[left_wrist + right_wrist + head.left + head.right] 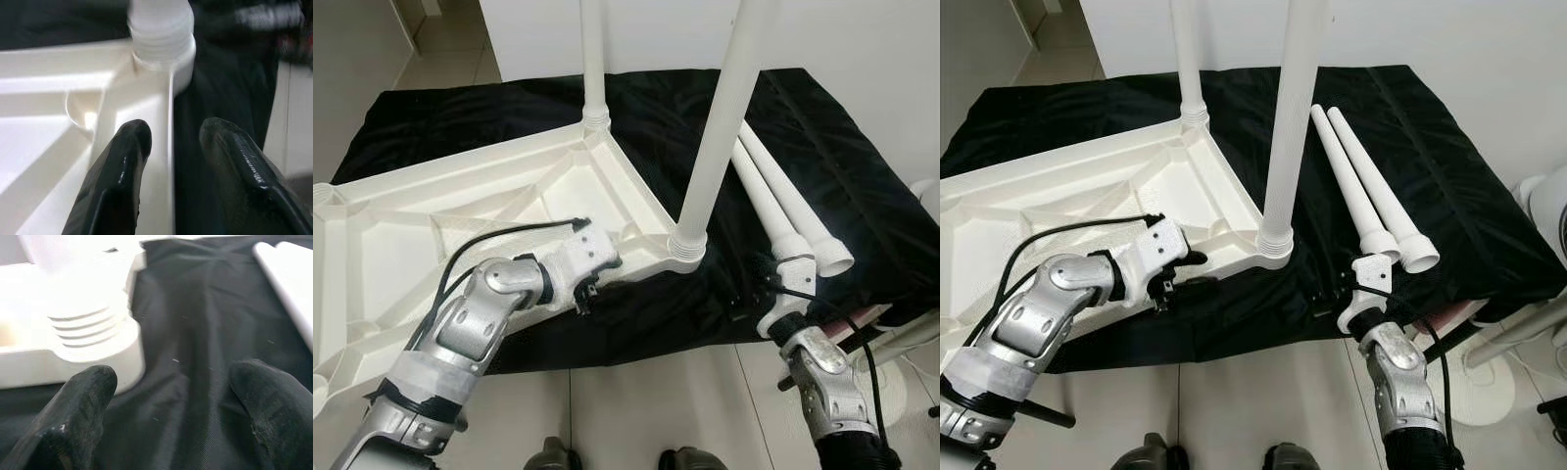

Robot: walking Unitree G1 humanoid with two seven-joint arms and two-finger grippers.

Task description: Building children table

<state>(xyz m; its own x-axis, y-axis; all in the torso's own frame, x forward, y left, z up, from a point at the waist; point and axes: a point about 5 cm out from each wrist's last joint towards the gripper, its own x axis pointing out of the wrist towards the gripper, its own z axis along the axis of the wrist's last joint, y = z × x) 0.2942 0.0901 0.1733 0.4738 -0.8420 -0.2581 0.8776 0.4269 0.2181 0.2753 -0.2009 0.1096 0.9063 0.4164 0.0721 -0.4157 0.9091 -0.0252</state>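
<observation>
The white plastic table top lies upside down on a black cloth. Two white legs stand screwed into it, one at the far corner and one at the near right corner. Two loose legs lie side by side on the cloth to the right. My left gripper is open and straddles the top's near rim, just short of the corner socket. My right gripper is open and low over the cloth, right of that socket, beside the loose legs' threaded ends.
The cloth-covered surface ends at its front edge, with tiled floor below and my feet on it. A white wall rises behind. White stand parts sit at the far right, off the surface.
</observation>
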